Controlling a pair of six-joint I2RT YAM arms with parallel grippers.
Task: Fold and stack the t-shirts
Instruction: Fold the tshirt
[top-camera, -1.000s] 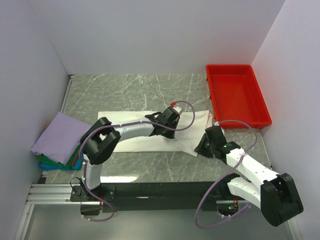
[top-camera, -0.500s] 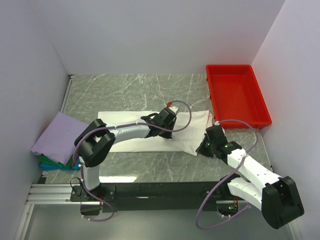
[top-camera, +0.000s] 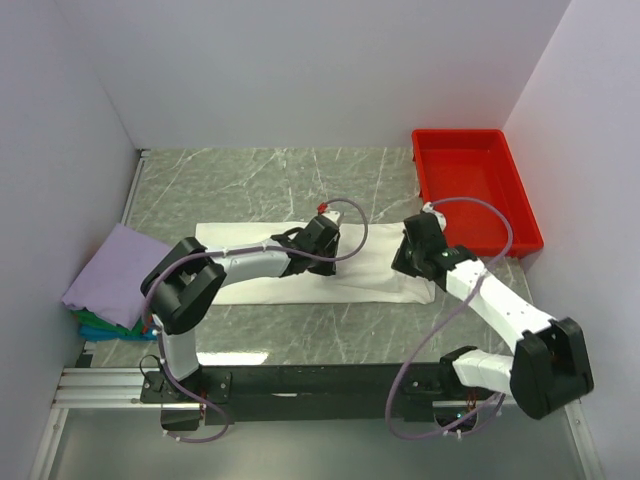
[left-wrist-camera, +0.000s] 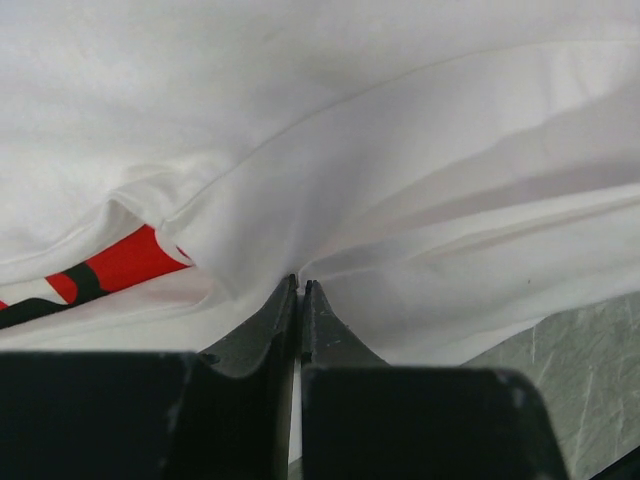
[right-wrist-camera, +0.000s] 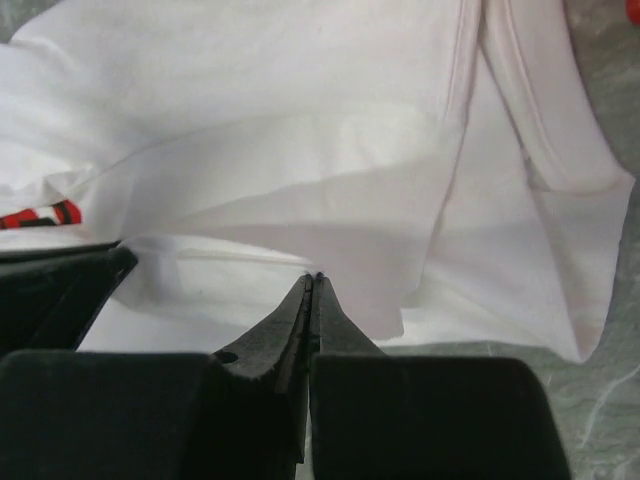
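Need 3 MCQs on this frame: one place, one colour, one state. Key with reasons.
1. Where is the red tray?
A) far right corner
B) left edge
C) between the arms

2. What colour is the top of the left pile?
A) green
B) lavender
C) white

3. Left gripper and right gripper are:
A) both open
B) both shut on the white shirt
C) only the left shut

Key: 1 A, it sits far right by the wall. 2 B, lavender cloth lies uppermost. 3 B, each wrist view shows fingers together with white cloth at the tips.
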